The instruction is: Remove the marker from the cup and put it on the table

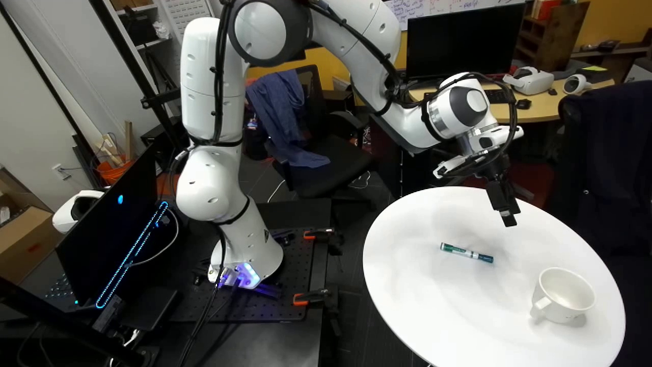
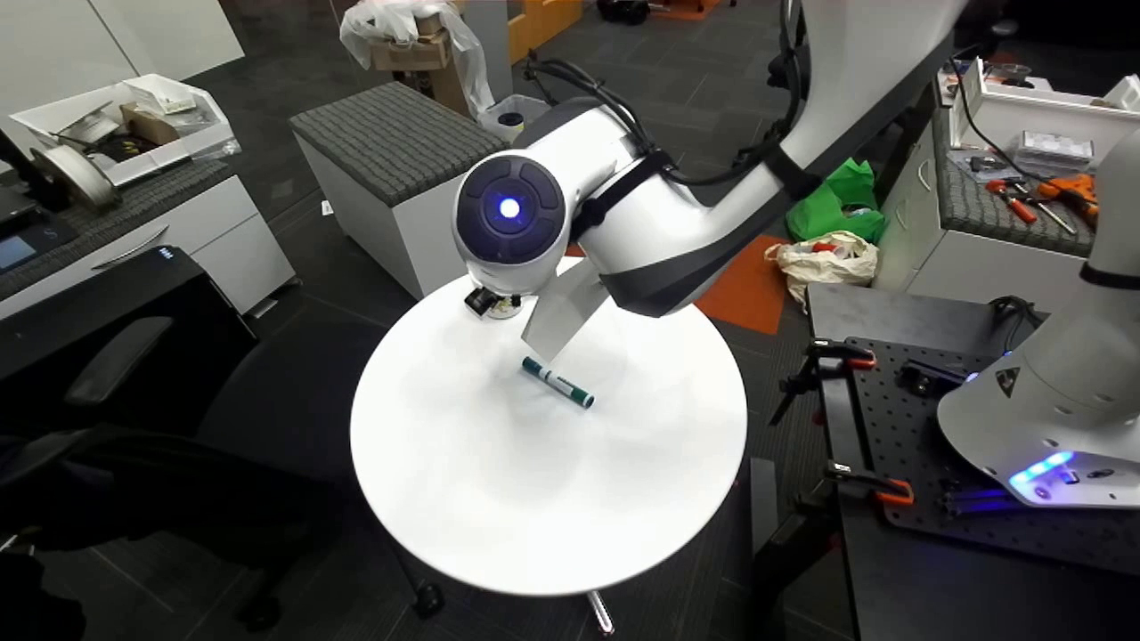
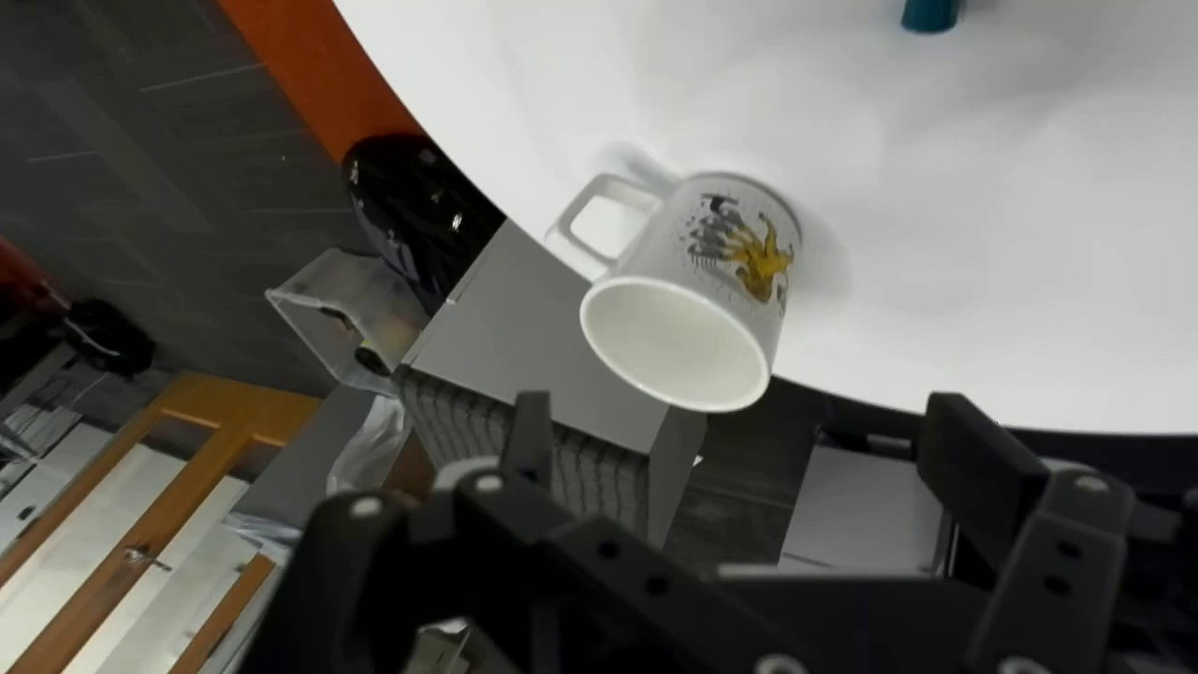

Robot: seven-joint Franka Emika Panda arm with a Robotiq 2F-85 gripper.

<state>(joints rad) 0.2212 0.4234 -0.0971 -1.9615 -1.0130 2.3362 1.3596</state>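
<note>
The teal-green marker [image 1: 466, 253] with a white middle lies flat on the round white table [image 1: 407, 300], apart from the cup. It shows in both exterior views [image 2: 557, 383]; only its teal end [image 3: 931, 14] shows at the top of the wrist view. The white cup [image 1: 564, 298] stands upright on the table; its inside looks empty. In the wrist view the cup [image 3: 721, 253] has its handle at the left and a yellow and grey print. In an exterior view the arm mostly hides it [image 2: 506, 308]. My gripper [image 3: 739, 407] is open and empty, above the table, apart from cup and marker.
A black chair [image 1: 326, 163] with a blue cloth stands behind the table, and a dark chair [image 2: 267, 401] beside it. The robot's black bench [image 2: 935, 570] with clamps is near the table. A wooden desk [image 1: 545, 107] with a monitor stands farther back.
</note>
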